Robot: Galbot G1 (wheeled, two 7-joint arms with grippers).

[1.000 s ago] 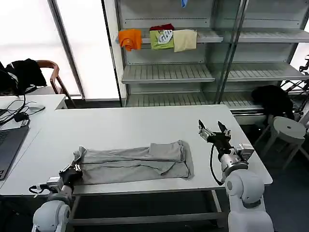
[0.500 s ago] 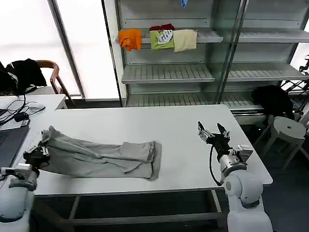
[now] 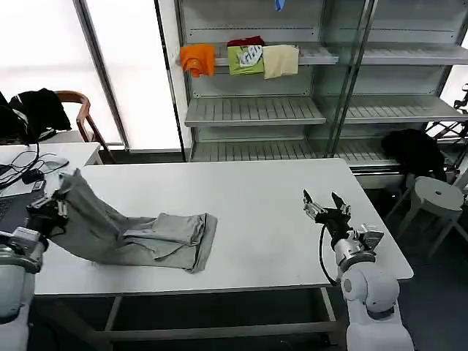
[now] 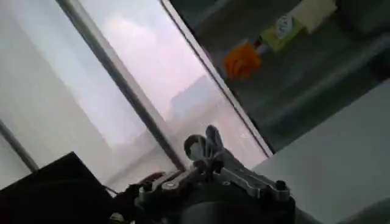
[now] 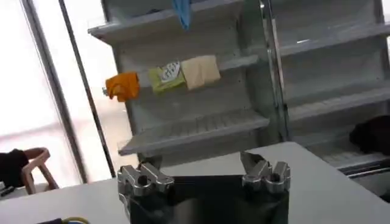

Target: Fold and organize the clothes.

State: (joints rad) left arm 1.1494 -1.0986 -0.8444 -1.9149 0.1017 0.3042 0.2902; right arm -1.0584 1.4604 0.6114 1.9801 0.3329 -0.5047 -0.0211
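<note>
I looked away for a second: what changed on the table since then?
The left hand, shut on the grey shirt, has dragged it toward the robot's left and lifted that end off the white table. The right hand stayed open above the table.

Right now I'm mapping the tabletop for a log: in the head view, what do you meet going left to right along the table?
Left gripper shut on the shirt's end → light grey shirt → bare white table → open right gripper.

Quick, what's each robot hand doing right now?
Left gripper: closed on the grey shirt, lifting one end.
Right gripper: open, holding nothing.
</note>
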